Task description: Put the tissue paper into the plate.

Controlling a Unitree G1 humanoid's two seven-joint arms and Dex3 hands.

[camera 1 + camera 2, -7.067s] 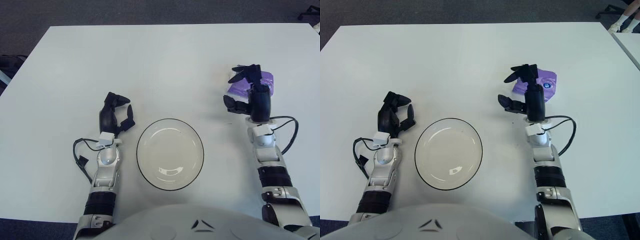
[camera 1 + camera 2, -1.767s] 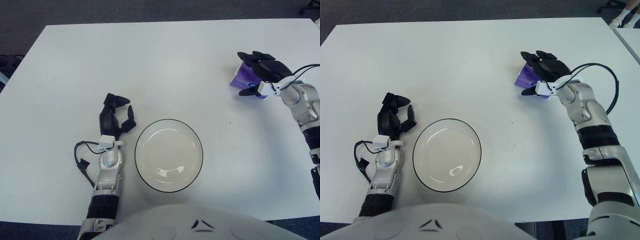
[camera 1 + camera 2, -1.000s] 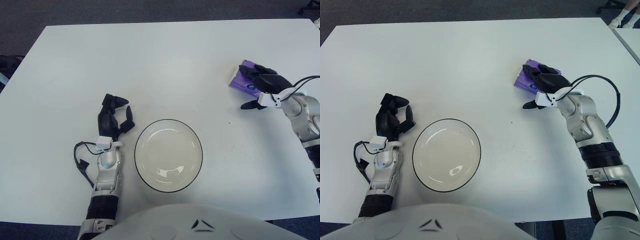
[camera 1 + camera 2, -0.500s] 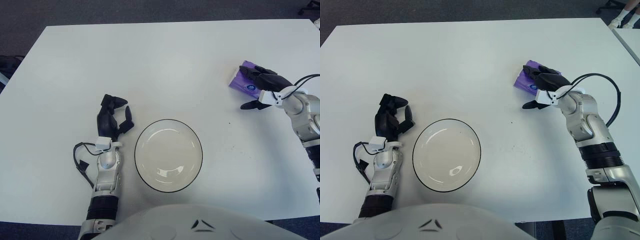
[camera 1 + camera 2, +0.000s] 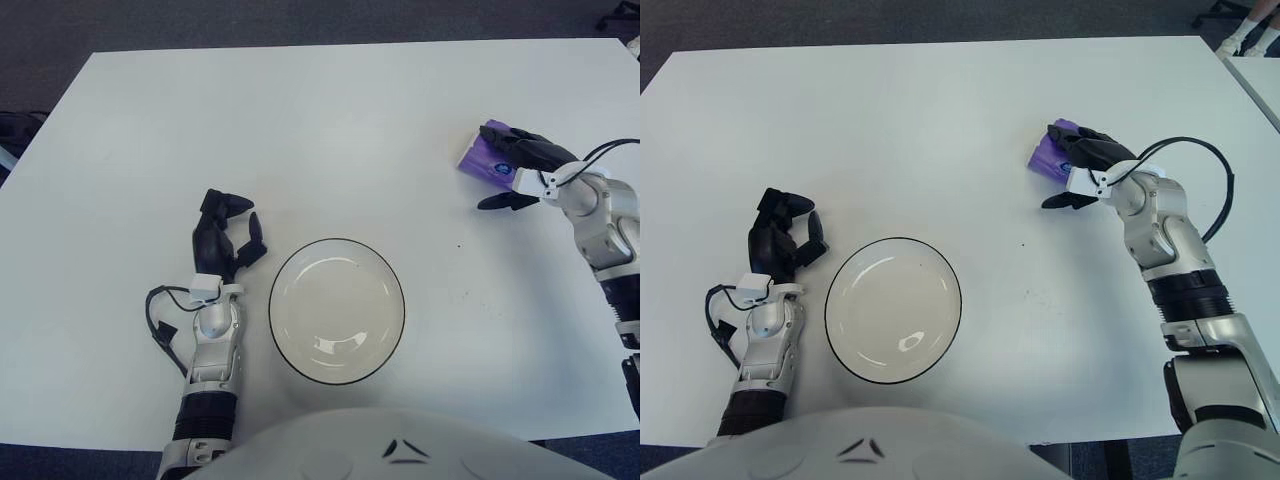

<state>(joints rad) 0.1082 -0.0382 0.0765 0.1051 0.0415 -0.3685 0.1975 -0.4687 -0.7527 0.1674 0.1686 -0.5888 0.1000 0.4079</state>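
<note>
Now the right robot hand [image 5: 1083, 168] rests fingers over the purple tissue paper [image 5: 1050, 156], thumb apart; a firm grasp cannot be told. Its long axis runs diagonally on the tabletop [image 5: 330, 130], far from the plate [image 5: 337, 309]. Left robot hand [image 5: 222, 240] sits curled beside the plate.

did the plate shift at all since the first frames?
Barely, if at all. The plate sits near the table's front edge beside the idle left hand, as before; the right hand works at the purple tissue pack.
</note>
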